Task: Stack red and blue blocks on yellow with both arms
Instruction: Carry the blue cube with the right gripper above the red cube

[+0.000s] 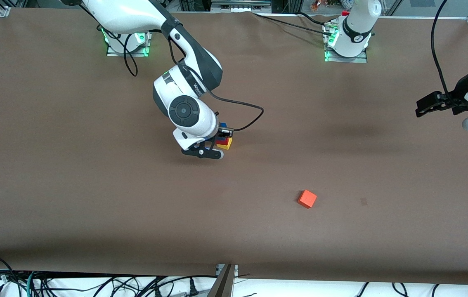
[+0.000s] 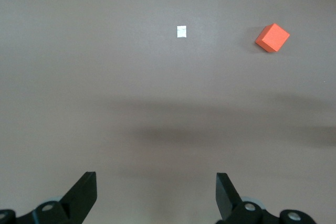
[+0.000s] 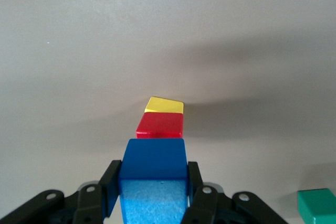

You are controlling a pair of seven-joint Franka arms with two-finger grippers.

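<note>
- We see the right gripper [image 3: 153, 195] pinching the blue block [image 3: 154, 179] between its two black fingers [image 3: 111, 190], one on each side face of the cube.
- In the right wrist view, the blue block is held in the air above the red block [image 3: 160, 125], which sits on the yellow block [image 3: 164, 105]; we see no gap between blue and red there, but the blue one is not resting on the stack.
- In the front view, the right gripper [image 1: 220, 137] hangs just over that small stack near the middle of the table [image 1: 93, 206]. The blue block [image 1: 223, 125] shows as a sliver beside the wrist, the red block [image 1: 220, 142] peeks out under the fingers, and the yellow block [image 1: 226, 144] is at the bottom.
- The red block lies slightly askew on the yellow one, its edges not fully lined up.
- A green cube [image 3: 317, 208] sits on the table close to the stack, seen only in the right wrist view.
- The left gripper [image 1: 430, 104] waits in the air over the left arm's end of the table, well apart from the stack, its fingers [image 2: 81, 195] spread wide and holding nothing.
- An orange cube [image 1: 307, 199] lies alone, nearer to the front camera than the stack, and a small white mark [image 2: 181, 31] sits near it.
</note>
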